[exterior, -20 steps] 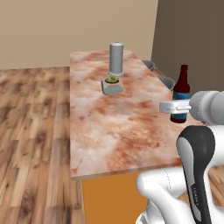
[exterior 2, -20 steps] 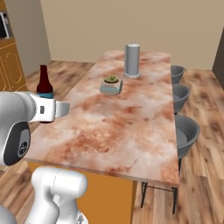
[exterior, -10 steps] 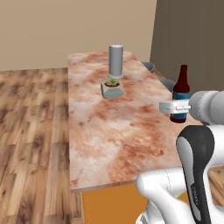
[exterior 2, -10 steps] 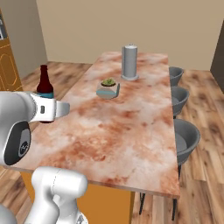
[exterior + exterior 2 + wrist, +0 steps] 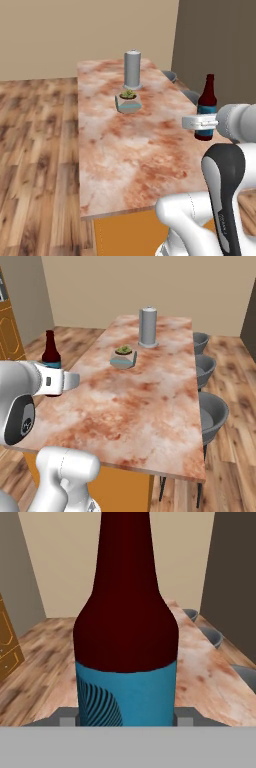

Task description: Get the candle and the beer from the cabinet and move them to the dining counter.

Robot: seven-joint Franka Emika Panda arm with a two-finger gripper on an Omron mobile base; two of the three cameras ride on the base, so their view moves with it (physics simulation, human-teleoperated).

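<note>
- end effector (image 5: 127, 719) is closed around the small dark brown glass beer bottle with the blue label (image 5: 126, 637); hand view has the bottle dead centre between the two finger tips, label level with them, so it's a grip low on the body.
- bottle's long axis is upright, neck up, no visible tilt in either base view (image 5: 206, 107) (image 5: 50, 355).
- key relation: the long reddish-beige mottled marble bench on an orange base (image 5: 135, 150) lies below and inboard of the held bottle. in the left base view the bottle hangs at the bench's right long edge; whether its base is touching the top or just above it, can't tell.
- judgement: the coming move is a short carry inward over the marble, then straight down, then release.
- a short pale olive-yellow candle in a whitish dish (image 5: 128, 101) sits further up the bench, just in front of a tall grey cylinder (image 5: 132, 69), well apart from the bottle, so the drop zone near the edge looks free.
</note>
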